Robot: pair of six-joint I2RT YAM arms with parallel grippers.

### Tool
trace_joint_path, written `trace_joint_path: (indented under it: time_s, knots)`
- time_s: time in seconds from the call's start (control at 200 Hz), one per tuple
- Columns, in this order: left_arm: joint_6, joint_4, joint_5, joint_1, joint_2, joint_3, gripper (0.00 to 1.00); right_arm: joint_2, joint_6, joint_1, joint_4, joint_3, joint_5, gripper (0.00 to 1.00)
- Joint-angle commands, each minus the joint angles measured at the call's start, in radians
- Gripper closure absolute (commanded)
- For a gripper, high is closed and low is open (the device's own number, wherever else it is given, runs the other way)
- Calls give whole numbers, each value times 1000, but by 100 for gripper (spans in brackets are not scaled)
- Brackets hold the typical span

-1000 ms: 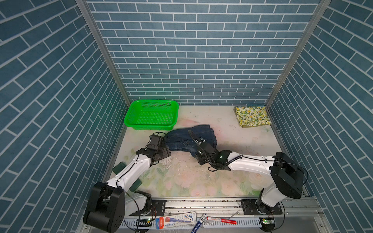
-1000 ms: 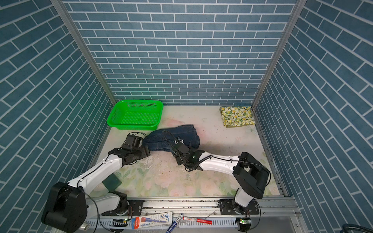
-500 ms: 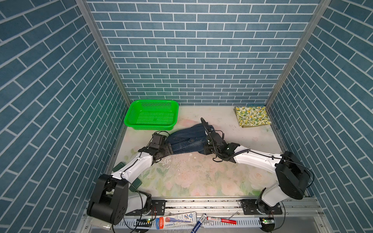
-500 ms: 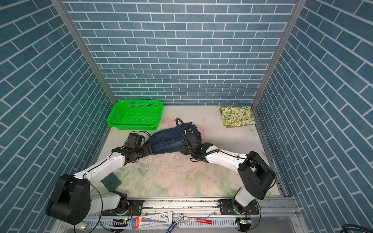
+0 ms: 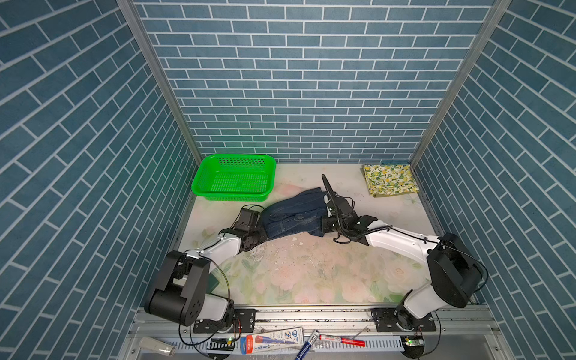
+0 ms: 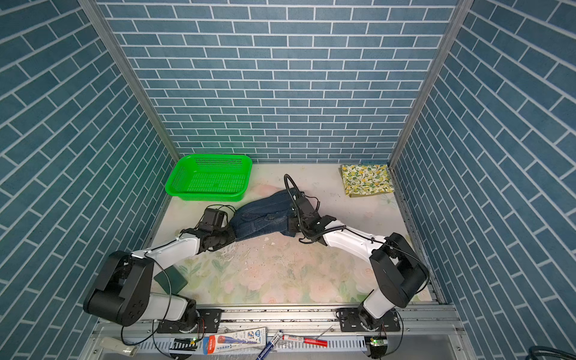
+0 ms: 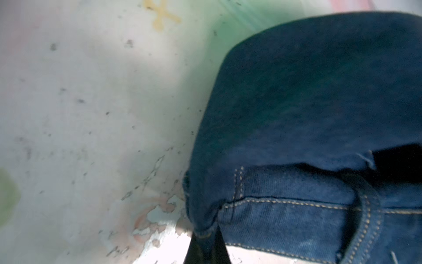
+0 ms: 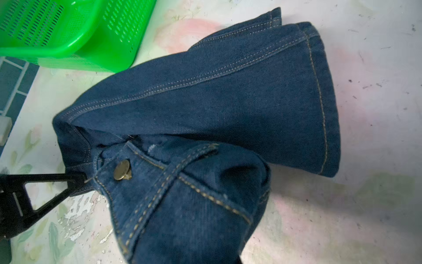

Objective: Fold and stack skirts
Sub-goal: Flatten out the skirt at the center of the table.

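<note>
The dark navy denim skirt point(image 5: 296, 216) point(image 6: 265, 218) lies bunched across the middle of the mat, stretched between both arms. My left gripper point(image 5: 261, 231) point(image 7: 206, 249) is shut on a stitched corner at its left end. In the right wrist view the left gripper point(image 8: 80, 180) pinches the denim skirt point(image 8: 217, 102) near its brass button. My right gripper point(image 5: 324, 224) point(image 6: 290, 226) is shut on the skirt's right end, its jaws buried under denim. The folded lemon-print skirt point(image 5: 391, 184) point(image 6: 366, 183) lies at the back right corner, with an olive edge showing beneath it.
A green mesh basket point(image 5: 233, 179) point(image 6: 208, 177) point(image 8: 68, 34) stands at the back left, close behind the denim. A dark green pad point(image 6: 171, 277) lies beside the left arm's base. Pens and a tube point(image 5: 274, 338) lie on the front rail. Brick walls enclose three sides.
The left gripper has shut on the skirt's left end. The right gripper closed on the other end and moved back and right, pulling the denim long between the arms.
</note>
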Motion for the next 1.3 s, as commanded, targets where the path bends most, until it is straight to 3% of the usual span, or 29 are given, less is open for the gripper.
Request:
trace_joint_path:
  time_s: [0.0, 0.265, 0.485, 0.75, 0.985, 1.15, 1.235, 1.295]
  knots:
    - [-11, -7, 1, -12, -54, 59, 100, -87, 21, -23, -26, 42, 17, 100]
    - [63, -269, -83, -121, -198, 332, 100, -289, -78, -52, -257, 122, 121, 100]
    - [130, -398, -113, -185, -170, 655, 100, -384, -204, -81, -528, 383, 214, 100]
    - [199, -468, -80, -185, 63, 1108, 100, -308, -324, -228, -632, 765, 193, 100]
    - [256, -599, -24, -181, 387, 1591, 100, -148, -335, -433, -597, 938, 17, 100]
    - [275, -784, 1, -178, 582, 2002, 100, -118, -355, -478, -634, 1018, -4, 100]
    - [278, -816, 16, -184, 565, 2003, 100, -168, -355, -479, -648, 966, 3, 100]
    - [279, -761, 18, -202, 473, 1830, 100, -228, -332, -479, -649, 878, -8, 100]
